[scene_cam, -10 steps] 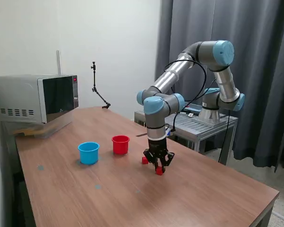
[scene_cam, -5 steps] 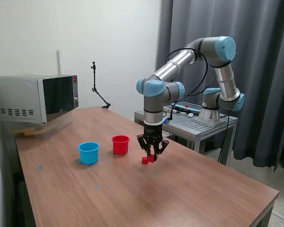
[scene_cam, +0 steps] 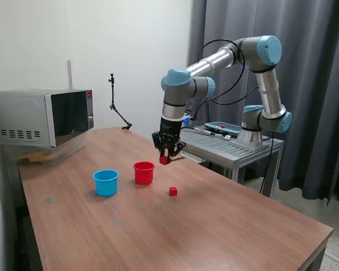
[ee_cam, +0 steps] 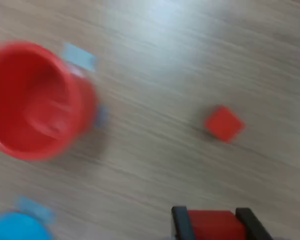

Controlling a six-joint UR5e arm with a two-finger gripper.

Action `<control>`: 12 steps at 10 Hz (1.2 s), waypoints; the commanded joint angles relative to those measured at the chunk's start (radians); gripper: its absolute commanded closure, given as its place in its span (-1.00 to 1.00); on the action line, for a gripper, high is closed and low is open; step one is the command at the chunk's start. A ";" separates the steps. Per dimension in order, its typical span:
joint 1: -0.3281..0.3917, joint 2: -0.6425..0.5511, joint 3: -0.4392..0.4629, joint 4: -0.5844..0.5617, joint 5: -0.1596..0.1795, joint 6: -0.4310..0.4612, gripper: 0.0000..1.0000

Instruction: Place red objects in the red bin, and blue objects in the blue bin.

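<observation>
Pincer (scene_cam: 164, 157) now higher, nearer red cup (scene_cam: 143, 172), clamping small red cube (scene_cam: 164, 160).

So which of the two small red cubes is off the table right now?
The small red cube clamped in the gripper, raised beside the round red plastic cup. The other red cube lies alone on the wooden table.

Robotics lab or test room, not home. Grey-and-light-blue jointed industrial robot arm (scene_cam: 226, 56) bolted to slatted grey metal stand (scene_cam: 237, 148) beside long brown wood-grain table (scene_cam: 226, 226). Dark grey floor-length curtain (scene_cam: 311, 84) screens back of room; plain white wall (scene_cam: 101, 39) elsewhere. Boxy silver microwave oven with dark glass door (scene_cam: 45, 117) at table's far corner, thin black articulated mounting rod (scene_cam: 116, 107) clamped upright at table's far edge. Small pale tape marks on tabletop
</observation>
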 commanded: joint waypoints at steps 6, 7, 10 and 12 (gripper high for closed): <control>-0.147 -0.032 0.098 0.005 -0.039 0.047 1.00; -0.158 -0.032 0.120 0.003 -0.039 0.047 1.00; -0.167 -0.032 0.134 0.003 -0.032 0.057 1.00; -0.167 -0.026 0.128 0.002 -0.031 0.060 1.00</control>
